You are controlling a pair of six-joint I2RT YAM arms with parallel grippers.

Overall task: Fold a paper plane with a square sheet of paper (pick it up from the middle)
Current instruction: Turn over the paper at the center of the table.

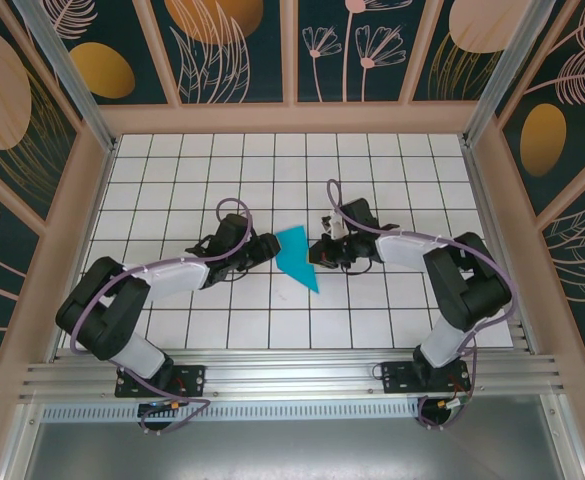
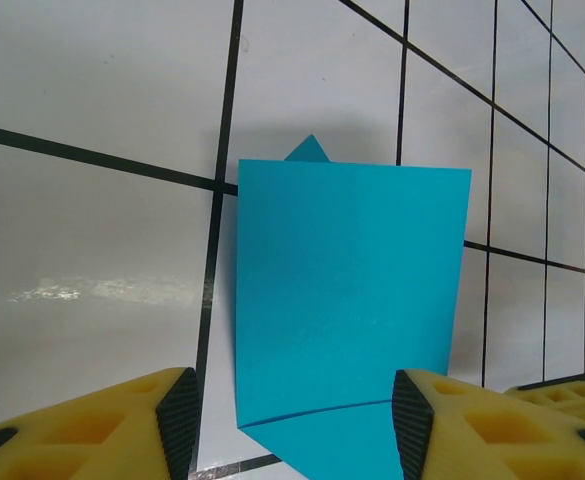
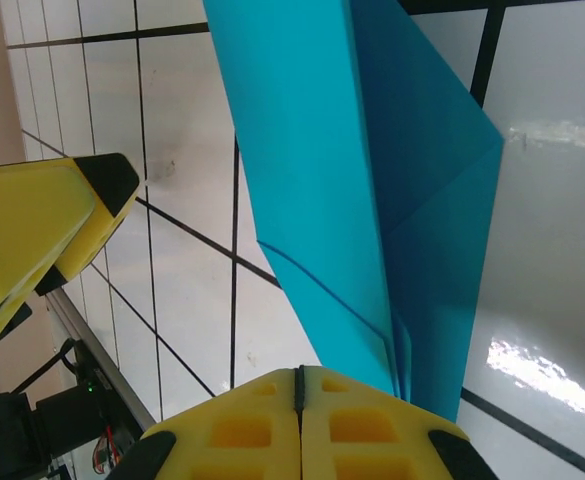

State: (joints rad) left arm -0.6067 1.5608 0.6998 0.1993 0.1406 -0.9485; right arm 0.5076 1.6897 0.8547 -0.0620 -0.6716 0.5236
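Observation:
The square sheet of paper is folded into a teal paper plane (image 1: 294, 256), a pointed dart lying on the white grid table between my two grippers. My left gripper (image 1: 270, 246) stands open at its left edge. In the left wrist view the left gripper (image 2: 294, 425) has its fingers on either side of the plane's (image 2: 352, 290) near end, one flap raised. My right gripper (image 1: 321, 252) is at the plane's right side. In the right wrist view this gripper (image 3: 299, 375) is shut, pads pressed together with nothing seen between them. The plane's (image 3: 312, 150) layered edge runs behind its right finger.
The table (image 1: 172, 170) is fenced by a wooden frame with patterned panels (image 1: 237, 50). A metal rail (image 1: 292, 375) with both arm bases runs along the near edge. The left gripper's yellow finger (image 3: 42, 230) shows close by in the right wrist view.

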